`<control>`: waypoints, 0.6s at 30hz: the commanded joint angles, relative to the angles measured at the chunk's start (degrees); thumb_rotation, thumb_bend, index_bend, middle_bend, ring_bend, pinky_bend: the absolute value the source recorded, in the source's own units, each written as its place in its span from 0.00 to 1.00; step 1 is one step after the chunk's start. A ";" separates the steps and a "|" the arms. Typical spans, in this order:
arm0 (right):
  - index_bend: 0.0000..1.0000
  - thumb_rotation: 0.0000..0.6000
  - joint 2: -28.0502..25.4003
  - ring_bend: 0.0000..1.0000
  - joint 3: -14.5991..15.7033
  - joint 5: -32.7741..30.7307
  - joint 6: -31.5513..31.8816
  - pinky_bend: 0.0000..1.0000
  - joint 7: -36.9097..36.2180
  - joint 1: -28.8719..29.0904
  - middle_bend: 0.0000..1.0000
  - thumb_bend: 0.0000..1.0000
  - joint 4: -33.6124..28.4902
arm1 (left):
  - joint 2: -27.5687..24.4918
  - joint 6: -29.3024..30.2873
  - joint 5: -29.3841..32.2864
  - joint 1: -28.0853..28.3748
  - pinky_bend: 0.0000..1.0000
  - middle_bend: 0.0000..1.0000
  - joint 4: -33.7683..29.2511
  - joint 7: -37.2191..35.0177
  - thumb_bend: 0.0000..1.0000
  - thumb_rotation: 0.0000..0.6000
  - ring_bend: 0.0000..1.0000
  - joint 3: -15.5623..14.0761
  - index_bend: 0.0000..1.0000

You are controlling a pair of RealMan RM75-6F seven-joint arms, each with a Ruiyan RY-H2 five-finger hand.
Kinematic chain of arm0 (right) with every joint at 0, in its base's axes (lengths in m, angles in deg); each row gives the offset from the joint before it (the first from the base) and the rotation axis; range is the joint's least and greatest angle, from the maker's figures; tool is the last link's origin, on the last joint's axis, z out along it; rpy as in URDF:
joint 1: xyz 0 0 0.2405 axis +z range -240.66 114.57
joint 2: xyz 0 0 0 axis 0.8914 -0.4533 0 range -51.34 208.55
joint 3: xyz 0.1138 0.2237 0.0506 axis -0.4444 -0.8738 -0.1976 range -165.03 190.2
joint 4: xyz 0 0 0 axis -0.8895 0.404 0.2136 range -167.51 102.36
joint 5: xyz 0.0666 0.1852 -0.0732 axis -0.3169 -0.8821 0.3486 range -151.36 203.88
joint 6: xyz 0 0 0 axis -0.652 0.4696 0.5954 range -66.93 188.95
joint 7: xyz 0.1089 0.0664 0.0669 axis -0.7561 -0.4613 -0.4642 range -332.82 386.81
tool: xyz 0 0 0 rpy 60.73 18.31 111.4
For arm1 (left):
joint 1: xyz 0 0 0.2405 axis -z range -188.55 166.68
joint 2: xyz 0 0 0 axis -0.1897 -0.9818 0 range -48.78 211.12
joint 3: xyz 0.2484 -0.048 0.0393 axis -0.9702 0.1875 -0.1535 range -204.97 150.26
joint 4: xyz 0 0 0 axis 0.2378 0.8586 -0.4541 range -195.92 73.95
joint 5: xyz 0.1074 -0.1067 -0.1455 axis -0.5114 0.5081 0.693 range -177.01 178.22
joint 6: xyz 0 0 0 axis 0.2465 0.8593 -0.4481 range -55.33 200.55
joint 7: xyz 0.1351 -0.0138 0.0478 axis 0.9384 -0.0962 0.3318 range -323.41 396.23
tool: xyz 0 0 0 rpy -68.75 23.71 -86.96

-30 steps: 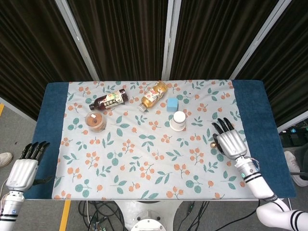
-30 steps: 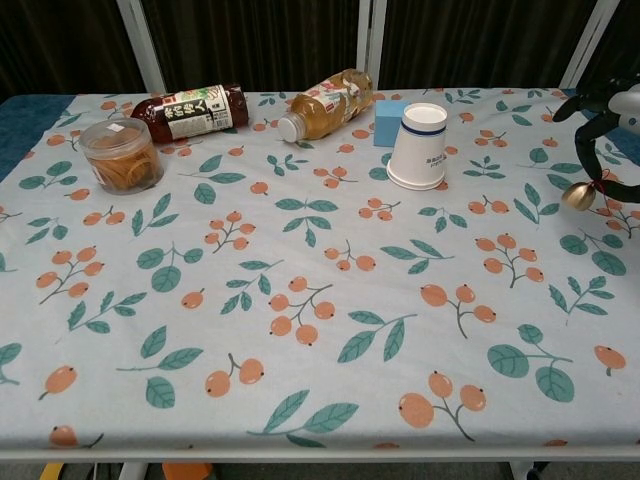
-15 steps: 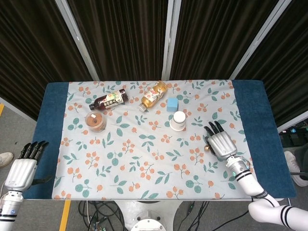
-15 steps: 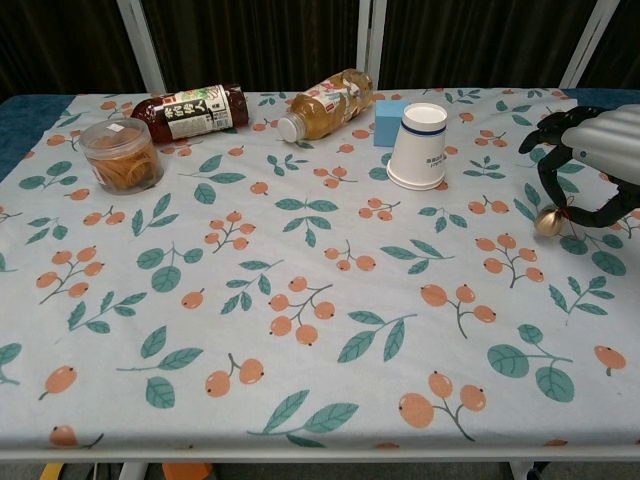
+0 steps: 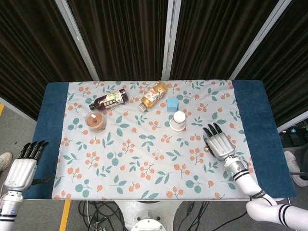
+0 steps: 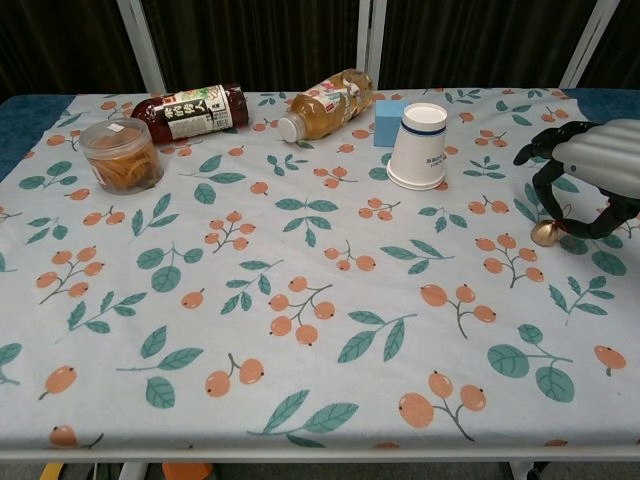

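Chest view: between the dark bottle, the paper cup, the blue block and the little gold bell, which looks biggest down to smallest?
1. Dark bottle, lying on its side.
2. Paper cup, though it sits nearer the camera than the bottle.
3. Blue block, partly hidden behind the cup.
4. Gold bell, under the robot hand.

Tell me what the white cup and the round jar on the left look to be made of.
White cup: probably paper, matte, with a blue band near its top end. Round jar: likely clear plastic, glossy, since brownish contents show through its wall.

Left of the paper cup (image 5: pixel 178 120) lie an amber bottle (image 5: pixel 153 95), a dark bottle (image 5: pixel 109 100) and a snack jar (image 5: pixel 95 121); a blue block (image 5: pixel 172 104) sits just behind it.
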 commanded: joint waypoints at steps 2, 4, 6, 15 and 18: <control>0.55 1.00 -0.11 0.00 0.01 0.29 0.47 0.00 -0.76 -0.10 0.09 0.29 -0.19 | 0.02 -0.01 0.05 -0.03 0.05 0.05 0.07 -0.07 0.00 1.00 0.00 -0.01 0.04; 0.43 1.00 -0.25 0.00 0.07 0.41 0.67 0.00 -1.27 -0.21 0.06 0.26 -0.27 | 0.03 -0.15 0.07 0.02 0.05 0.05 0.12 -0.07 0.00 1.00 0.00 -0.02 0.04; 0.30 1.00 -0.44 0.00 0.13 0.18 0.70 0.00 -1.27 -0.28 0.04 0.22 -0.34 | 0.04 -0.14 -0.01 0.05 0.05 0.05 0.11 -0.02 0.00 1.00 0.00 -0.03 0.04; 0.00 1.00 -3.00 0.00 -0.16 2.11 6.52 0.00 -5.09 -3.03 0.00 0.12 -3.40 | 0.13 0.17 -0.08 -0.04 0.05 0.05 0.10 0.06 0.00 1.00 0.00 0.04 0.04; 0.00 1.00 -5.97 0.00 0.47 5.77 14.13 0.00 -9.08 -7.04 0.00 0.12 -5.36 | 0.00 0.79 -0.15 -0.27 0.05 0.05 -0.07 0.14 0.00 1.00 0.00 0.15 0.04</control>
